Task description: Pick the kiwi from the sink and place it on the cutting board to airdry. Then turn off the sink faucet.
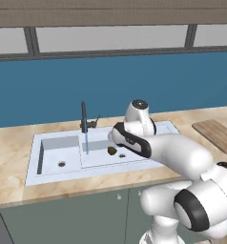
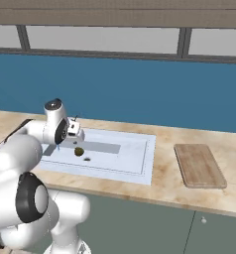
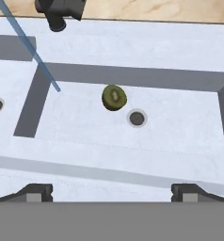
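The hand [image 3: 112, 190] hangs above the sink [image 3: 180, 136] with its 2 fingers spread wide and nothing between them. Below it the kiwi [image 3: 114, 97] lies in the wider basin, just beside the dark drain hole [image 3: 137, 118]. A thin blue stream of water [image 3: 31, 52] falls from the sink faucet [image 1: 84, 119] at the far rim. The cutting board [image 2: 199, 165] rests on the marbled beige counter [image 2: 164, 183], well to the right of the sink. Behind runs a blue wall [image 2: 140, 94] under a row of windows [image 2: 100, 39].
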{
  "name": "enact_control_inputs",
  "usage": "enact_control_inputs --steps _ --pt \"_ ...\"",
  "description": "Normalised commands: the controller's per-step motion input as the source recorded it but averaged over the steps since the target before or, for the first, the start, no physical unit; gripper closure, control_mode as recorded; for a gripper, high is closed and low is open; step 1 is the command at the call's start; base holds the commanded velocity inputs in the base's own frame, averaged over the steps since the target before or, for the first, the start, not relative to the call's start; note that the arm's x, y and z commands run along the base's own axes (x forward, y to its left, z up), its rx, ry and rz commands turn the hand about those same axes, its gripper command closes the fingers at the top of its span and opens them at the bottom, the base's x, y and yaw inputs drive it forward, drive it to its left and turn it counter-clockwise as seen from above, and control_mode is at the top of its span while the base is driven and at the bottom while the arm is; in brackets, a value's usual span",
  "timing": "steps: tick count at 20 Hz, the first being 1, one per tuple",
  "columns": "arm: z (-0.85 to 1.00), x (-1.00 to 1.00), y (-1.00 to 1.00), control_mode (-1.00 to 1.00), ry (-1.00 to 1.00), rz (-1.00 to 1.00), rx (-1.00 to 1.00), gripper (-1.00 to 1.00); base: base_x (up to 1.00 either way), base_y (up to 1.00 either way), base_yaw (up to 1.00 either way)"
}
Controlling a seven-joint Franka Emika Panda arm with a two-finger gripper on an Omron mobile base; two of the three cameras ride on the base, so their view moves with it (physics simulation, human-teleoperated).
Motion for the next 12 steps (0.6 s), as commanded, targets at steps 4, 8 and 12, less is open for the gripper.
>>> enact_control_inputs --steps 4,8,12 --pt "-0.16 0.17 0.01 -1.0 0.0 0.0 0.0 -1.0 0.0 0.0 0.0" --pt "-0.21 0.17 0.0 -1.0 0.0 0.0 0.0 -1.0 0.0 0.0 0.0" --pt "-0.23 0.17 0.01 -1.0 0.0 0.0 0.0 -1.0 0.0 0.0 0.0"
